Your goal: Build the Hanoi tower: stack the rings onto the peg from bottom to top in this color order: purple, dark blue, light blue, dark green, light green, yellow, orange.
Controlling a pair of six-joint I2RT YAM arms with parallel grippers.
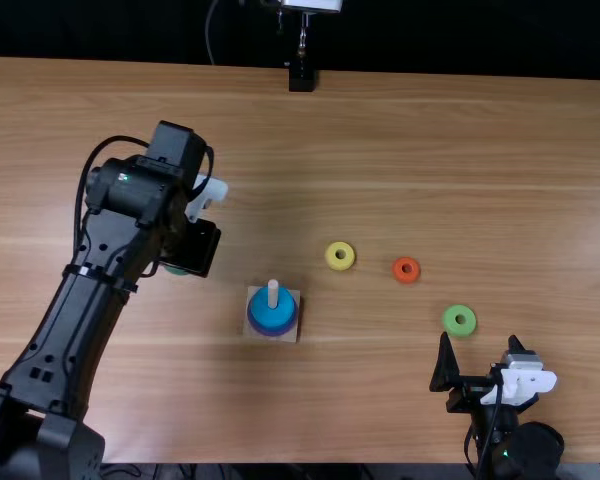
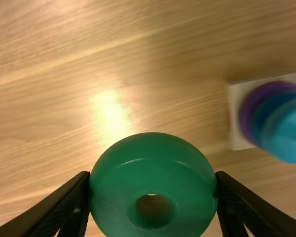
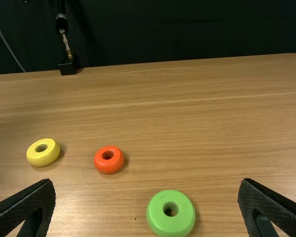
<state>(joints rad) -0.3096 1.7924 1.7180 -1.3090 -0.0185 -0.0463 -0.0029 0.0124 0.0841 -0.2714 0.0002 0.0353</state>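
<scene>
Bench [image 1: 410, 150] is carrying the square base [image 1: 294, 335]. Right jaws are hanging apart; left jaws are clamping the dark green ring [image 2: 153, 170], off to one side of the peg [image 1: 273, 292]. Probably feeling light, stiff, kinda slick, so opposite rims are looking right.

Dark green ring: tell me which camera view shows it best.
The left wrist view, because the dark green ring appears large there, hole included, gripped by the left end effector. In the top view, a small edge of it peeks out beside that end effector.
</scene>
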